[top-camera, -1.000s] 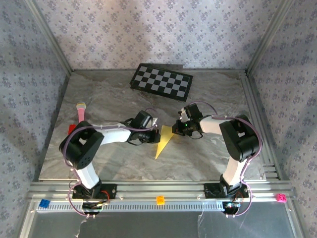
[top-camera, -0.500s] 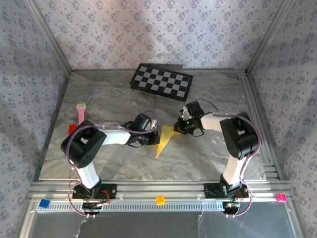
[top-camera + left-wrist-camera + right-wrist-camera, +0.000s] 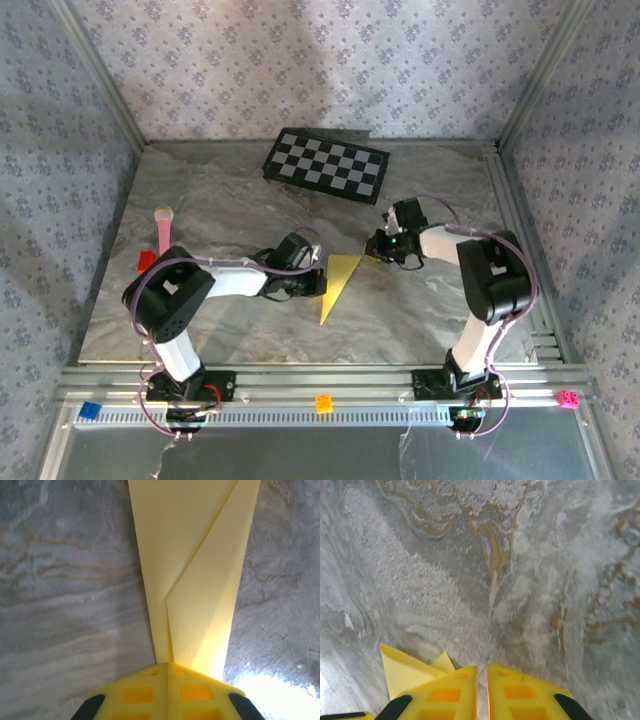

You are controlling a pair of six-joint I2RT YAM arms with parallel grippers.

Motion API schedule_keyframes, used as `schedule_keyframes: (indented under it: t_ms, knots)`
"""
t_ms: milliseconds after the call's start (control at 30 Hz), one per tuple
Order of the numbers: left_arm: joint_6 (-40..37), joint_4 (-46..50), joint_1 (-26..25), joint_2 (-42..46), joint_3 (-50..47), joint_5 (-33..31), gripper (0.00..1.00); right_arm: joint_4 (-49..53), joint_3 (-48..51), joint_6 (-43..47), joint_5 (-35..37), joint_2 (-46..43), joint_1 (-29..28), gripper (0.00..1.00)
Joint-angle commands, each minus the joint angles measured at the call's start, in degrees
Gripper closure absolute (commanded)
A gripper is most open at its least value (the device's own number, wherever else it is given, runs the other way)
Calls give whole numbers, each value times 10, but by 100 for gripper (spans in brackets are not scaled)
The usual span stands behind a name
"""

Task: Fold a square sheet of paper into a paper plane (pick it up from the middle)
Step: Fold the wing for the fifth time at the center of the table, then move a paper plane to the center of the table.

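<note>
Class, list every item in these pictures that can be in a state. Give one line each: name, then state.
square sheet of paper: folded to a narrow point, lying flat on the table.
left gripper: shut, at the paper's edge.
right gripper: open a crack, holding nothing, beside the paper.
checkerboard: lying flat, untouched.

Robotics laboratory test cell. Evidence: aluminium-profile frame (image 3: pixel 330 383) carrying both arm bases (image 3: pixel 190 385) on the near side of the left gripper (image 3: pixel 320 284), patterned enclosure panels (image 3: pixel 300 60) and a calibration-style checkerboard (image 3: pixel 326 165) beyond it, marble-look tabletop (image 3: pixel 220 195) beneath.
</note>
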State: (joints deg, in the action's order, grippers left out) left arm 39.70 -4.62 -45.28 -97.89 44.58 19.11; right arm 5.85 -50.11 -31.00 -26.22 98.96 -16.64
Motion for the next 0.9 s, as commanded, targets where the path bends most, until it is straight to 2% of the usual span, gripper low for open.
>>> schedule_keyframes:
  t_ms: [0,33,133,267,567,667,867]
  knots:
    - [20,25,-1,51,-7,-25,82,14,31,-12,21,-51,-9,84]
    - [22,25,4,63,-9,-28,79,14,42,-14,23,-63,-11,84]
    - [19,41,21,77,-8,-21,77,7,70,-26,19,-85,-21,83]
    - [19,44,42,63,-1,28,78,7,91,-36,23,-108,-42,82]
    - [12,45,42,14,21,90,76,-9,97,-65,21,-118,-66,81]
    - [1,67,39,-2,34,99,80,-12,96,-65,17,-116,-69,81]
    - [5,59,36,2,28,99,77,-14,98,-65,20,-112,-73,80]
